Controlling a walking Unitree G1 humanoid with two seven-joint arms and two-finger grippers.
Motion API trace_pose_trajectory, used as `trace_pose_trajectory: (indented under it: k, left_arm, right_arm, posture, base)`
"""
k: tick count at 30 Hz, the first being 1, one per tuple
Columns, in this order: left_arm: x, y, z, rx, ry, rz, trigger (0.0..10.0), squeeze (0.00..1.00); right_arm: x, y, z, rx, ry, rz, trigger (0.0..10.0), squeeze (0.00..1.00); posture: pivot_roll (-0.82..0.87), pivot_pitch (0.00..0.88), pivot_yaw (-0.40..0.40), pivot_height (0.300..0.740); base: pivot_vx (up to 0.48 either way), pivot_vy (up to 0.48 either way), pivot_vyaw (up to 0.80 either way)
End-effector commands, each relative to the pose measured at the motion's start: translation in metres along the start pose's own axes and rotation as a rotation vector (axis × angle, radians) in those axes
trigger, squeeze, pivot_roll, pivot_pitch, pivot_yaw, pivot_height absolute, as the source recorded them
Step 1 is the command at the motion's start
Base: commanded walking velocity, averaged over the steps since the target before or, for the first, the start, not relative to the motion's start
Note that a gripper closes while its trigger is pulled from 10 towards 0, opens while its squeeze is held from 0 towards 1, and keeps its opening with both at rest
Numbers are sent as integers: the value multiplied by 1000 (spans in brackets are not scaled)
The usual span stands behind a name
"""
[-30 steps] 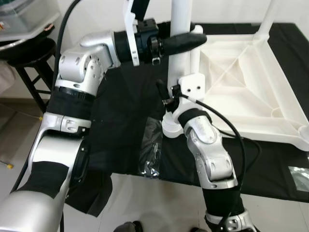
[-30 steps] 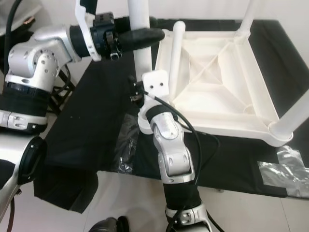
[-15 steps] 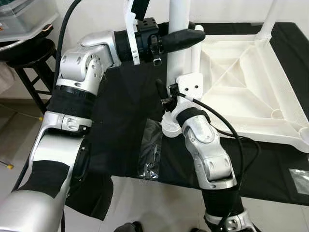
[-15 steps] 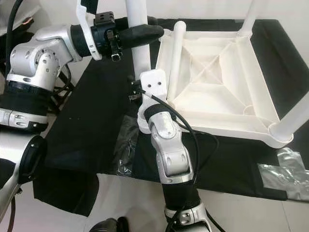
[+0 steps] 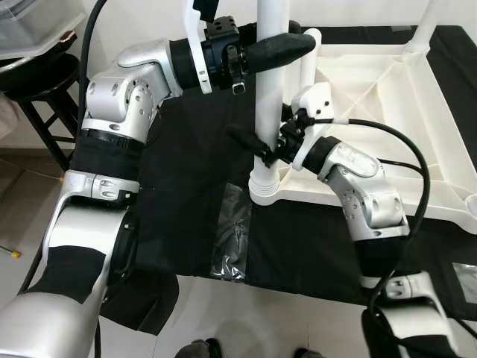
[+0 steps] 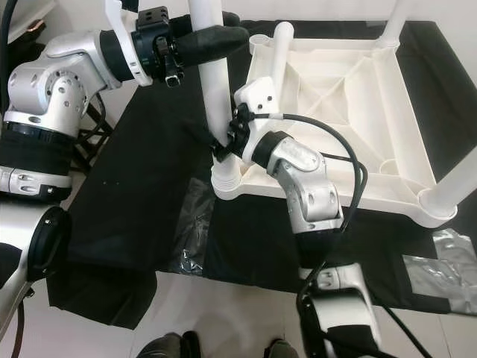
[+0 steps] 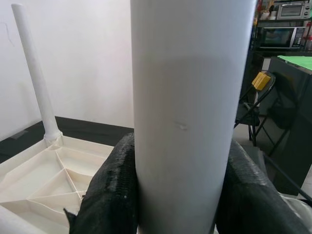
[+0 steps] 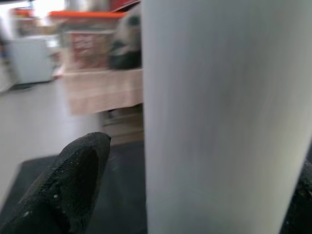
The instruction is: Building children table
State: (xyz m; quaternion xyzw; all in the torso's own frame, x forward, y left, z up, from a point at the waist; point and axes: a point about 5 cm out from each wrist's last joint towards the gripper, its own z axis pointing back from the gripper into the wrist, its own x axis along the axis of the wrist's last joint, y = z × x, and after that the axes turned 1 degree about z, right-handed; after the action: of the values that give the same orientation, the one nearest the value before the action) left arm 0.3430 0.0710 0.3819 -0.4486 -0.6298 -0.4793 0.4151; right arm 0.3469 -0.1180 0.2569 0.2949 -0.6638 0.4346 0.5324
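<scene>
A white children's table (image 5: 387, 97) lies upside down on a black cloth (image 5: 186, 186). At its near left corner a white leg (image 5: 268, 104) stands upright in the socket (image 5: 264, 190). My left gripper (image 5: 272, 48) is shut on this leg high up; in the left wrist view the leg (image 7: 190, 112) is pressed between both fingers (image 7: 109, 195). My right gripper (image 5: 261, 149) reaches the leg low down from the right side. In the right wrist view the leg (image 8: 219, 117) stands between the fingers, and one finger (image 8: 73, 180) is apart from it.
Other white legs (image 5: 307, 56) (image 5: 425, 30) (image 6: 458, 186) rise from the table's two right corners. A clear plastic bag (image 5: 231, 239) lies on the cloth near its front edge. A dark stool (image 5: 37, 82) stands at the left. Clear plastic bags lie on the cloth at the right.
My right forearm has swung out to the right and its wrist has turned, so the gripper now meets the leg from the right. The left gripper keeps its hold.
</scene>
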Motion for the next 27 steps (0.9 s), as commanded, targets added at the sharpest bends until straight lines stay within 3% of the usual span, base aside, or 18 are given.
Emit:
trace_pose_trajectory:
  k: [1,6,7,16,23,24,25,26,27]
  left_arm:
    - [-7,-4,-4,-47,46,14,0,0]
    - [-7,-5,-3,-51,47,14,0,0]
    - [-7,-5,-3,-52,49,15,0,0]
    - [-6,-4,-3,-52,48,13,0,0]
    - [-9,-6,-3,-54,50,17,0,0]
    - [-9,-6,-2,-52,55,-11,10000,0]
    - [-9,-6,-2,-52,55,-11,10000,0]
    - [-10,-7,-2,-64,58,-2,10000,1000]
    - [-11,-7,-1,-67,63,-1,10000,1000]
  right_arm:
    - [-2,1,-2,89,3,-3,10000,0]
    - [-3,-15,-4,84,7,-49,10000,0]
    - [-2,-17,-5,94,-2,-67,0,0]
    - [-6,-26,-2,167,-23,-94,0,0]
    - [-14,-26,3,104,-14,-80,0,0]
    - [-16,-26,4,70,-7,-75,0,0]
    - [-16,-26,4,70,-7,-75,0,0]
    - [-17,-23,4,32,-9,-64,0,0]
    - [-19,-18,2,-20,-36,-89,0,0]
  posture:
    - [40,161,96,740]
    - [47,166,97,740]
    - [49,168,98,740]
    - [45,172,96,740]
    - [39,171,95,740]
    - [38,170,96,740]
    - [38,170,96,740]
    - [37,170,96,740]
    - [35,171,95,740]
  base:
    - [0,0,0]
    - [0,0,0]
    - [0,0,0]
    - [0,0,0]
    - [0,0,0]
    - [0,0,0]
    - [0,0,0]
    - [0,0,0]
    - [0,0,0]
